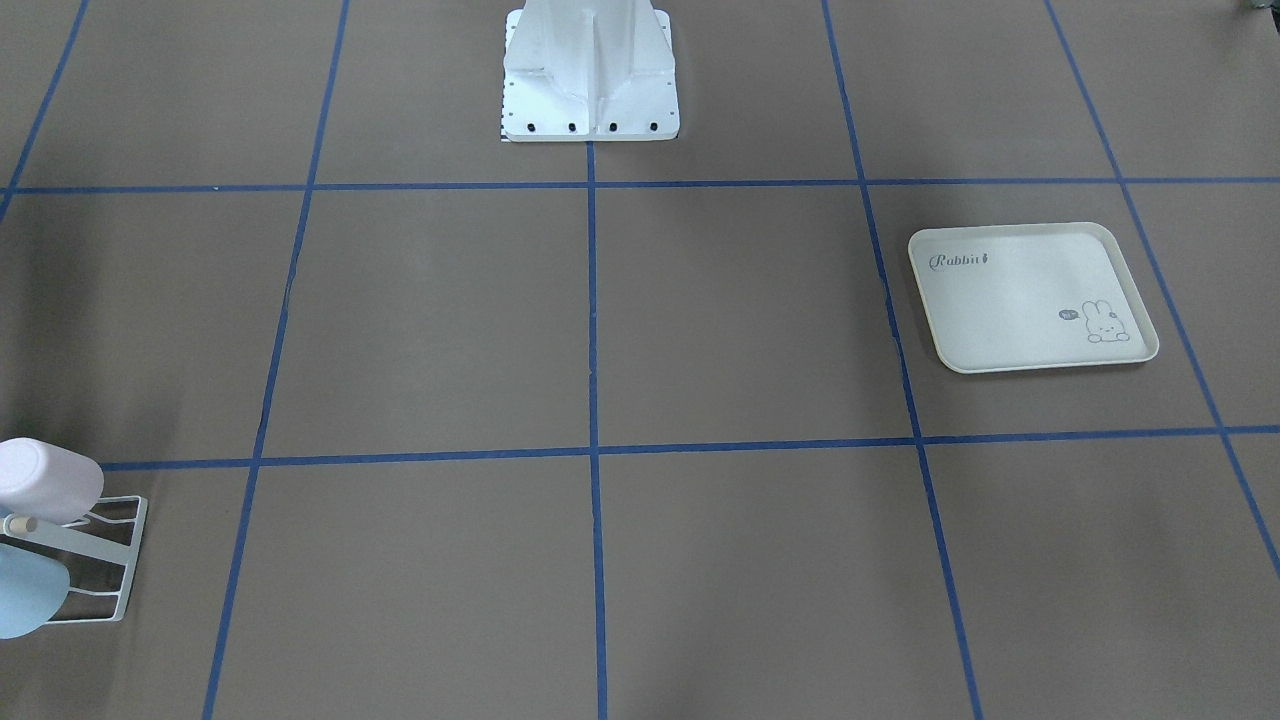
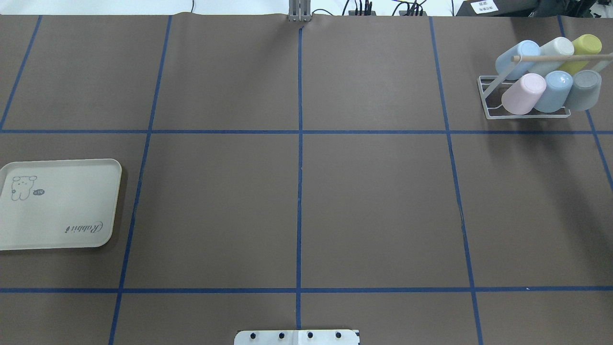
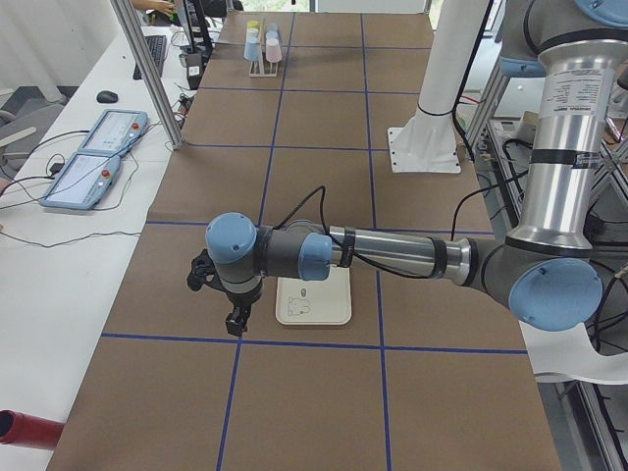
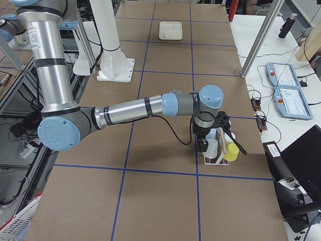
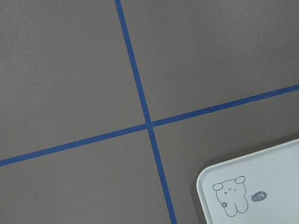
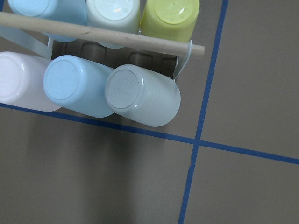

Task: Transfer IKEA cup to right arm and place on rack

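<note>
The white wire rack (image 2: pixel 484 94) stands at the table's far right, with a wooden rod (image 2: pixel 560 57) across its top. Several IKEA cups lie on it: pink (image 2: pixel 524 93), blue (image 2: pixel 554 90) and grey (image 2: pixel 585 88) in front, and blue, white and yellow-green behind. In the right wrist view the grey cup (image 6: pixel 142 98) is right below the camera. In the exterior right view my right gripper (image 4: pixel 203 147) hangs just above the rack (image 4: pixel 215 160). In the exterior left view my left gripper (image 3: pixel 235 327) hovers beside the tray. I cannot tell whether either gripper is open or shut.
A cream rabbit-print tray (image 2: pixel 57 206) lies bare at the table's left side. The white robot pedestal (image 1: pixel 590 80) stands at the near middle edge. Teach pendants (image 3: pixel 93 157) and cables lie on the side table. Blue tape lines grid the brown table.
</note>
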Robot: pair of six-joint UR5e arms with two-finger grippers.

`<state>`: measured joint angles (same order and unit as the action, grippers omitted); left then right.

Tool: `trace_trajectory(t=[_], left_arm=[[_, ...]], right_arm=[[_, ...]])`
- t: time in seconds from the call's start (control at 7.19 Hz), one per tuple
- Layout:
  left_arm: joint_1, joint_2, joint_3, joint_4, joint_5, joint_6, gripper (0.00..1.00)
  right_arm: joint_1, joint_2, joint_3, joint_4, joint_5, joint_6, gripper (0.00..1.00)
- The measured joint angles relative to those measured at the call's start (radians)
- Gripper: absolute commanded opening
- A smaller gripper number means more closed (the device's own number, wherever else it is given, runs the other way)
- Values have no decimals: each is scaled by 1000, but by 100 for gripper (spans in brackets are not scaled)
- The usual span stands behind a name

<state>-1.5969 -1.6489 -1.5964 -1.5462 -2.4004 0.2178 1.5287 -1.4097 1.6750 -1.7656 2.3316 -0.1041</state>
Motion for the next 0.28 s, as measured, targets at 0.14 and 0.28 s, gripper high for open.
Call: trace_trajectory(t=[0.14, 0.28], left_arm=[[0, -1, -2, 1, -3, 0, 100], [0, -2, -3, 1, -4, 0, 100]], right_arm=[[0, 0, 0, 0, 0, 0, 99], [-1, 0, 0, 0, 0, -1, 99]])
